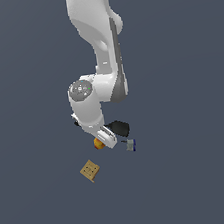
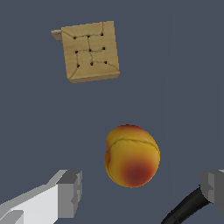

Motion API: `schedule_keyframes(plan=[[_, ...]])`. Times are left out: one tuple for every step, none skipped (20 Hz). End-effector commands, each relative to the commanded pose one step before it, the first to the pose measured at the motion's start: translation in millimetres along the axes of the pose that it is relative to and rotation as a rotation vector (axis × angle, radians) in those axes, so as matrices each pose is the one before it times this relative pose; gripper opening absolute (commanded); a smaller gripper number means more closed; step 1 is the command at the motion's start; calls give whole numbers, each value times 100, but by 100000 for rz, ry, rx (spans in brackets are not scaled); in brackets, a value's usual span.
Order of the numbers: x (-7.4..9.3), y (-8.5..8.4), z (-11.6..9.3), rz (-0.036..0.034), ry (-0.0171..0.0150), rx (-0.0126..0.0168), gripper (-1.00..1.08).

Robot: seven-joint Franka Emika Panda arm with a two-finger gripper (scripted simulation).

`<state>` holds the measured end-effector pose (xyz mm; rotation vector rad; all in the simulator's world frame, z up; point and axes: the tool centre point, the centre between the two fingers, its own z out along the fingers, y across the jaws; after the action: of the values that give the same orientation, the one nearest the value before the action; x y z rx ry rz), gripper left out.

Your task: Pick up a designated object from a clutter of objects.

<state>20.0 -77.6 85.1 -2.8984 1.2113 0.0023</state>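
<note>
Showing one fruit point(image 2: 132, 156), one tan block point(image 2: 90, 51), two fingers point(image 2: 70, 192) apart

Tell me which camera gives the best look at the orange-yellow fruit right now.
The wrist view: the orange-yellow fruit fills the middle, showing its red patch and crease, between the open gripper's fingers. The exterior view shows only a small orange sliver, mostly hidden behind the gripper.

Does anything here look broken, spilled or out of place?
Nothing stands out. The orange fruit lies whole between the open gripper's fingers, and the tan block sits flat and apart from it.
</note>
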Motion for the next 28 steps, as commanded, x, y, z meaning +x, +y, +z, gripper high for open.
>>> schedule_keyframes(plan=[[-14,-9,253,-6,1,1,100],[10,26,231,67,17,2,100],[-16,-6,307,0,0,0,100],[2,24,365,67,18,1,100],[-24,-7,438,0,0,0,100],[4,34,489,94,25,1,100],[-7,20,552,67,18,0,100],[-4,18,533,67,18,1,100],[-2,7,467,47,13,2,100],[-9,-16,404,0,0,0,100],[21,12,323,66,18,7,100],[6,-20,265,0,0,0,100],[11,-20,199,0,0,0,100],[12,-17,138,0,0,0,100],[25,8,69,44,12,18,100],[4,-4,26,0,0,0,100],[0,0,0,0,0,0,-100],[0,0,0,0,0,0,-100],[0,0,0,0,0,0,-100],[0,0,0,0,0,0,-100],[0,0,0,0,0,0,-100],[0,0,0,0,0,0,-100],[0,0,0,0,0,0,-100],[0,0,0,0,0,0,-100],[0,0,0,0,0,0,-100],[0,0,0,0,0,0,-100],[-21,-44,-78,-63,26,70,-100],[5,-6,-29,0,0,0,-100]])
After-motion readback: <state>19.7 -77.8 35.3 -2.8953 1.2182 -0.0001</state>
